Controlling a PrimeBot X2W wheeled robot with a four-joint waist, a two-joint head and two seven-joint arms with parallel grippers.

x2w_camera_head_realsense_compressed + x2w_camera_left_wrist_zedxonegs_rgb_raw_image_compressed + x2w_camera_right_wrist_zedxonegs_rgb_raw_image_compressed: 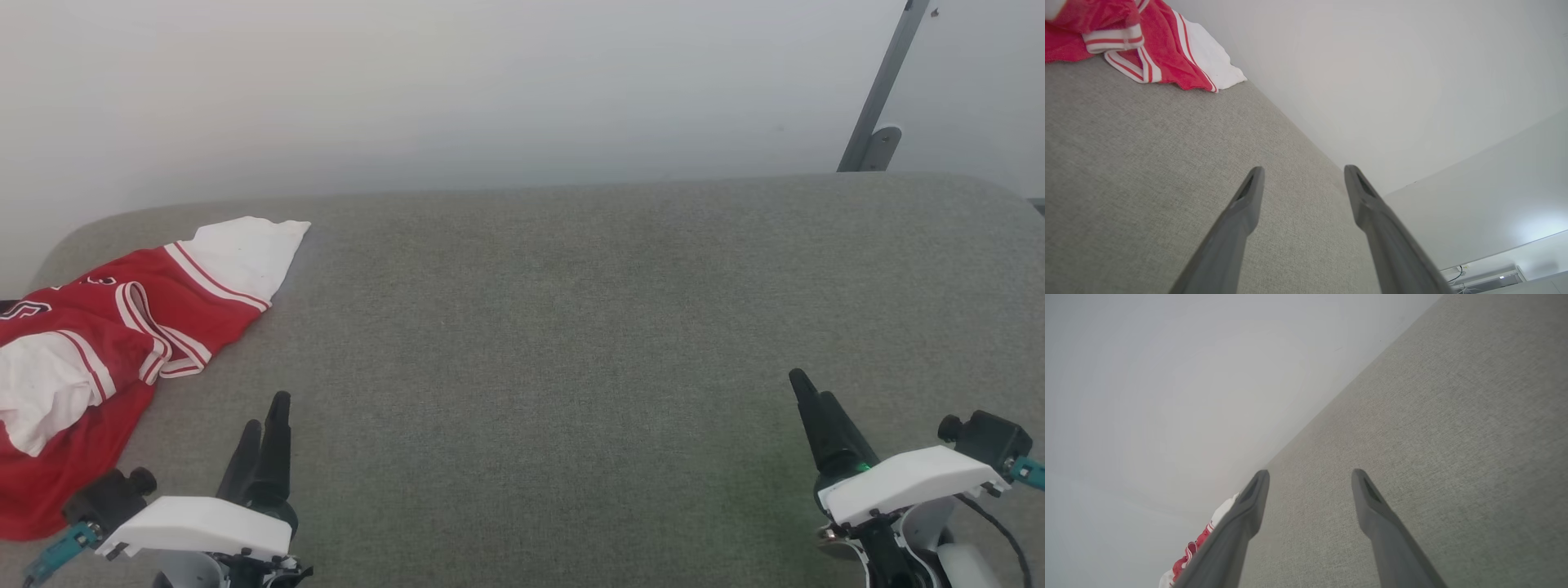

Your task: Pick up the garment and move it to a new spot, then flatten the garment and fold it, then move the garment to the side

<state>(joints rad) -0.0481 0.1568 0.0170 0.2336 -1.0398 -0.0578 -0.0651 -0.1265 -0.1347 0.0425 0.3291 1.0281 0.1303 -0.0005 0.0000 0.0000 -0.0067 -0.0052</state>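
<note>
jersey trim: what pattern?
Red-and-white stripes edging the garment; clearest in the left wrist view.

Head: above, facing down across grey upholstered surface [571,343] to wall [490,82].
Wrists: low, close over surface, facing wall.
Shared: surface, red jersey [86,320].

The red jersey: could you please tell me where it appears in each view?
Head view: jersey crumpled far left on the grey surface.
Left wrist view: top left corner.
Right wrist view: bottom left, beside a finger of the right gripper.
Shared landmark: the surface's edge against the white wall.
</note>
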